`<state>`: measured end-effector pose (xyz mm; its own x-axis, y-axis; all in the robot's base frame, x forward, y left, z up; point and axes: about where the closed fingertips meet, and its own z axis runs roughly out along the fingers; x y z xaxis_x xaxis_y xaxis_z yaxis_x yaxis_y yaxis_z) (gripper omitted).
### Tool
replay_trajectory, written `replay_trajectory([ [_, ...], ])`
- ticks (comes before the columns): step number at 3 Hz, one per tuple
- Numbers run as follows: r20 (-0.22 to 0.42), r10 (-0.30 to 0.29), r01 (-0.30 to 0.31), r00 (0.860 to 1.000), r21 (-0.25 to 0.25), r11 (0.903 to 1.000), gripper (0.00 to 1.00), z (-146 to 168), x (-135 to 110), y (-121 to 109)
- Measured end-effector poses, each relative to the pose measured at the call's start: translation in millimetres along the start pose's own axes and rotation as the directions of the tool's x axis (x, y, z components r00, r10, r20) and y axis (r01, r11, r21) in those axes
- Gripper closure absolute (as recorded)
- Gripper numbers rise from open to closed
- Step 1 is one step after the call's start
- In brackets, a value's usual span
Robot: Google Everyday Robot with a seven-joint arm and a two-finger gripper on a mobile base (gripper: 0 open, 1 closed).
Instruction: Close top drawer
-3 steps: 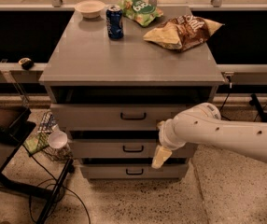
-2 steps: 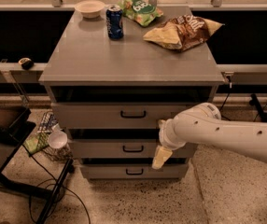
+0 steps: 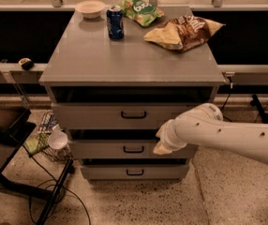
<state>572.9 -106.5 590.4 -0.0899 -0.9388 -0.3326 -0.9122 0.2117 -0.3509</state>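
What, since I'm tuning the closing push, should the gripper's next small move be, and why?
Probably back the gripper away from the drawers. That drawer stands pushed shut, with a dark gap above it, while the gripper hangs lower, before the middle drawer, right of centre.

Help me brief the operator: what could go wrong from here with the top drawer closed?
The gripper hangs before the middle drawer, below the top drawer; pushing straight in would likely press on a shut drawer. It is also right of the black handle, so an off-centre push might jar the drawer. A hard shove could topple the upright can.
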Motion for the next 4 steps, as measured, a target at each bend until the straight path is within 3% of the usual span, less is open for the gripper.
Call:
replay_trajectory([
  [1, 0.001, -0.026, 0.026, 1.0, 0.027, 0.9993, 0.73, -39, 2, 21],
  [2, -0.048, -0.075, 0.077, 0.996, 0.037, 0.9963, 0.96, -115, 1, 47],
  [3, -0.13, -0.087, 0.098, 0.988, 0.083, 0.9918, 1.0, -209, -11, 37],
  [4, -0.183, -0.014, 0.046, 0.983, 0.176, 0.9834, 1.0, -304, -26, 4],
])
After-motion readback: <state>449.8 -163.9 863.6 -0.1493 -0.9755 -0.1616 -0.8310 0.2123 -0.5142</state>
